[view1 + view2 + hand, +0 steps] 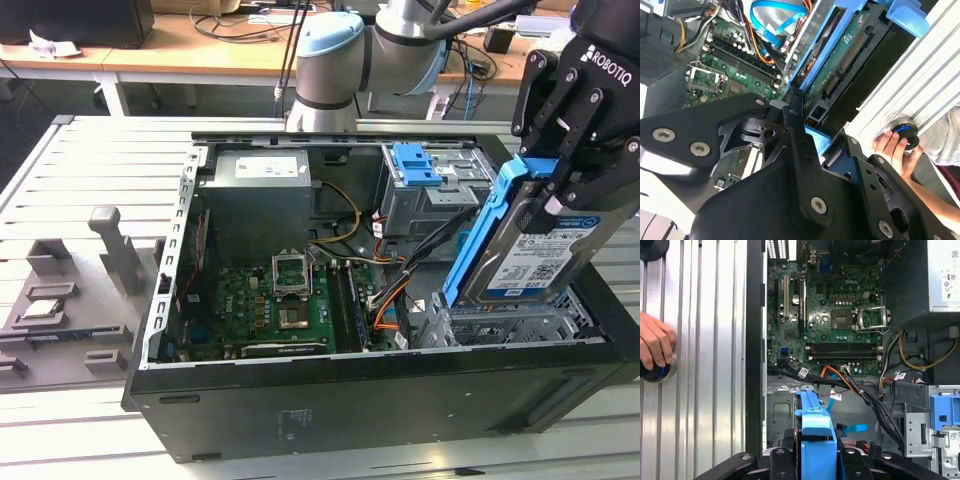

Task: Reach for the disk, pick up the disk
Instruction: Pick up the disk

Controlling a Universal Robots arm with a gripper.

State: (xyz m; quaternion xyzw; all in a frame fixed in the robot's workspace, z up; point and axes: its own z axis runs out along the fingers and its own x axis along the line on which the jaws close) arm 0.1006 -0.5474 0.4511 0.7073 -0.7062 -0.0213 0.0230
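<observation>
Disk [528, 262] sits at the exterior view's right, tilted up and mostly clear of the drive cage [500, 325] in the open computer case [300, 400]; hand [562, 165] clenched on its blue rail, so it hangs held rather than seated.

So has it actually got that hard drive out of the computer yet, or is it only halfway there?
The reach looks done: the gripper has its jaws closed on the disk by its blue rail. The pick-up is under way, with the disk tilted and raised above the drive cage at the exterior view's right of the open computer case. Its lower end sits level with the cage, so whether it is fully free is unclear.
</observation>
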